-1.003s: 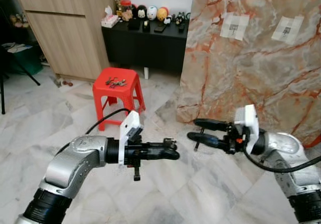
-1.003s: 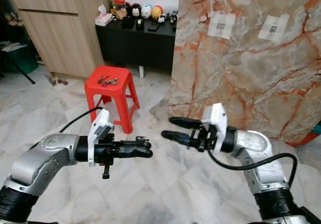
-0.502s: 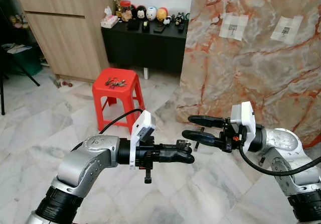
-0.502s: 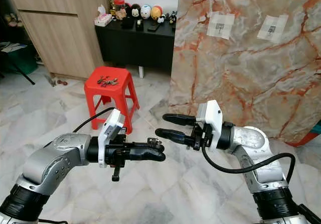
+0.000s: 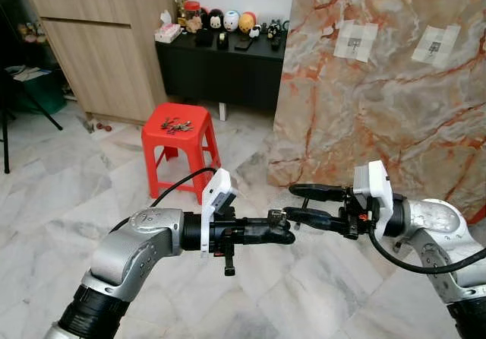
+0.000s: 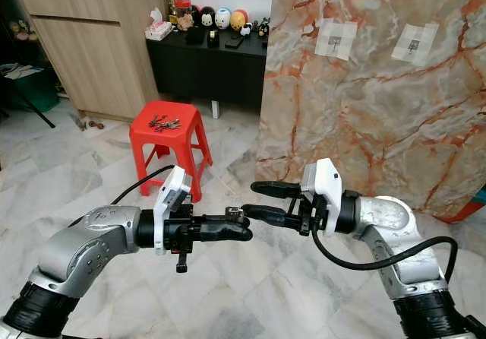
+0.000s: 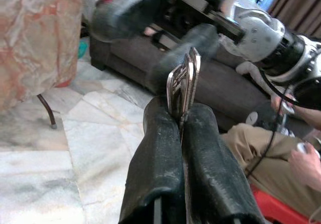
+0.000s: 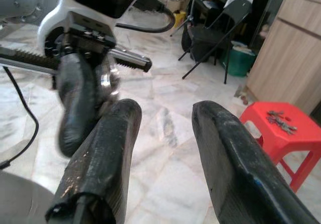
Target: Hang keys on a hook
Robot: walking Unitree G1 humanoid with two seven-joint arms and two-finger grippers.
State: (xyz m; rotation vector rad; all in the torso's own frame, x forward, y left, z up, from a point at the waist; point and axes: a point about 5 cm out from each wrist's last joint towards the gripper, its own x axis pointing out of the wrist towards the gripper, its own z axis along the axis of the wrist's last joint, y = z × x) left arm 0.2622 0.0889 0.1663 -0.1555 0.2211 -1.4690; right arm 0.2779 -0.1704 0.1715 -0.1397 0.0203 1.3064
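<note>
The keys (image 7: 183,86) sit pinched between the fingers of the left gripper (image 5: 279,232), a flat silvery bunch standing up past the fingertips. That grip is clamped tight, and it leaves the upper part of the metal exposed, which looks deliberate: it gives the other hand something to take hold of. In the head views the bunch hangs at the centre of the scene, above the marble floor (image 5: 326,301).

The right gripper (image 5: 292,202) comes in from 3 o'clock with its two fingers spread wide, the lower one right at the keys, seemingly touching, and the upper one apart above. My reading is that a hand-over is being set up, with the right side about to close on the exposed part.

Further out, at 11 o'clock, a red stool (image 5: 179,135) carries another small cluster of keys (image 5: 176,125) on its seat. Behind it stand a wooden cabinet (image 5: 99,42) and a black sideboard (image 5: 220,69) with small figurines. At 1 to 2 o'clock rises a marble-patterned wall panel (image 5: 380,103) bearing two paper tags (image 5: 355,41). No hook can be made out on it from here.
</note>
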